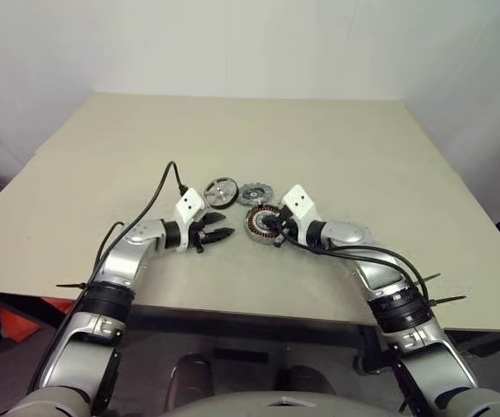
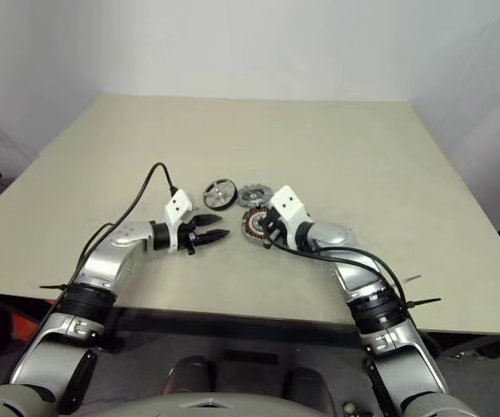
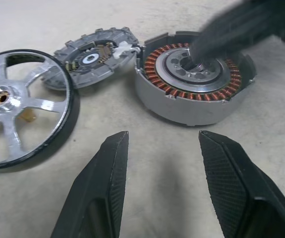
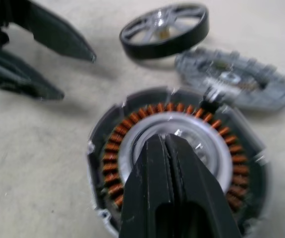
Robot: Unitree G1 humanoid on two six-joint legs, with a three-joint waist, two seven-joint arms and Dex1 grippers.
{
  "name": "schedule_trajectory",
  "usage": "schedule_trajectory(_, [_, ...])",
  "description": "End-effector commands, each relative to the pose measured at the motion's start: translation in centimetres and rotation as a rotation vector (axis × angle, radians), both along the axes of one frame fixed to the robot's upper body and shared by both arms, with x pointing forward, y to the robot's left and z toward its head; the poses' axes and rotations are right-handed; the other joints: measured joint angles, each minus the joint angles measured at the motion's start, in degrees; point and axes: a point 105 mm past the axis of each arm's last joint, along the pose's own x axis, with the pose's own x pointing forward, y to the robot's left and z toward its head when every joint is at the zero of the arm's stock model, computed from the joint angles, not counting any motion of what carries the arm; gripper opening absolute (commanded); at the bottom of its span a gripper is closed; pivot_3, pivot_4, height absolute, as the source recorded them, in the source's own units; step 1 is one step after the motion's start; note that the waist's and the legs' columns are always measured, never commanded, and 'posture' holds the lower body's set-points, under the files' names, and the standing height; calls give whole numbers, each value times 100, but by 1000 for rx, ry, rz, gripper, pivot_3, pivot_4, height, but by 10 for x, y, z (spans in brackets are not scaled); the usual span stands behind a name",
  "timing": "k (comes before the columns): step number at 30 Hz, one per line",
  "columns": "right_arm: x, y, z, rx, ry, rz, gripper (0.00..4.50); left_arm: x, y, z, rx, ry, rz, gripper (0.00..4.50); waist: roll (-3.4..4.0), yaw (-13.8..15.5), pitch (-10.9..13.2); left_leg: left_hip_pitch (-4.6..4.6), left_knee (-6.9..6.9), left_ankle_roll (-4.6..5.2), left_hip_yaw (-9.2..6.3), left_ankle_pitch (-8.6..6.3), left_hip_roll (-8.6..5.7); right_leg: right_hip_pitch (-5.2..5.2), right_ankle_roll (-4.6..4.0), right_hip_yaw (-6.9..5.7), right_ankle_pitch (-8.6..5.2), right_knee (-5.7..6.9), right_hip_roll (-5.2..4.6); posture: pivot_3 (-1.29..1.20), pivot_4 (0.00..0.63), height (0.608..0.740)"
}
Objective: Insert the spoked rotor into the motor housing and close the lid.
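R hand (image 4: 168,144) shut over motor housing (image 4: 107,134) hub

A lab: bare beige table (image 1: 336,139) against plain white walls (image 1: 232,43).

Both arms stretched forward and angled inward, wrists tipped slightly down. Left pincer (image 1: 217,228) with fingers (image 3: 100,188) spread apart, nothing between them. Right pincer (image 4: 166,144) with fingers pressed fully together.
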Motion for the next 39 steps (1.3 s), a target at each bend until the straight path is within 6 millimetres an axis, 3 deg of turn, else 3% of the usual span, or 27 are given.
schedule_trajectory(1, [3, -3, 1, 10, -11, -28, 22, 3, 1, 14, -18, -48, 8, 2379, 0, -2, 0, 3, 1, 0, 0, 0, 0, 2, 0, 0, 0, 0, 0, 0, 0, 740])
schedule_trajectory(12, [2, -6, 38, 52, -103, 10, 22, 0, -1, 9, -28, -29, 16, 2379, 0, 1, 0, -1, 0, -1, 0, 1, 1, -1, 1, 0, 0, 0, 1, 0, 0, 740])
schedule_trajectory(18, [9, -5, 24, 48, -64, -5, 22, 2, 0, 8, -28, -25, 28, 2379, 0, -1, 0, 1, 1, -1, 0, 1, 1, 0, 1, 0, 0, 0, 1, 0, 0, 740])
schedule_trajectory(23, [13, -5, -5, 44, 15, -46, 22, 2, 2, 7, -27, -20, 40, 2379, 0, -17, -1, 1, 1, -1, 0, 1, 1, 0, 0, 1, 0, 1, 1, 0, 0, 740])
schedule_trajectory(25, [11, -6, -8, 34, 16, -45, 22, 1, 2, 7, -33, -17, 47, 2379, -1, -22, -1, 3, 2, -1, 0, 1, 1, 2, 0, 1, 0, 1, 1, 0, 0, 740])
schedule_trajectory(34, [14, -1, 44, 86, -131, 7, 22, 1, 4, 1, -38, 1, 73, 2379, -1, -22, -1, 4, 3, -1, 0, 1, 1, 3, 0, 1, 0, 1, 2, 0, 0, 740])
schedule_trajectory(39, [21, 8, 44, 75, -139, 13, 22, 2, 4, 0, -37, 0, 78, 2379, -1, -112, -1, 3, 2, -2, 0, 1, 2, 1, 0, 1, 0, 4, 3, 0, 0, 740])
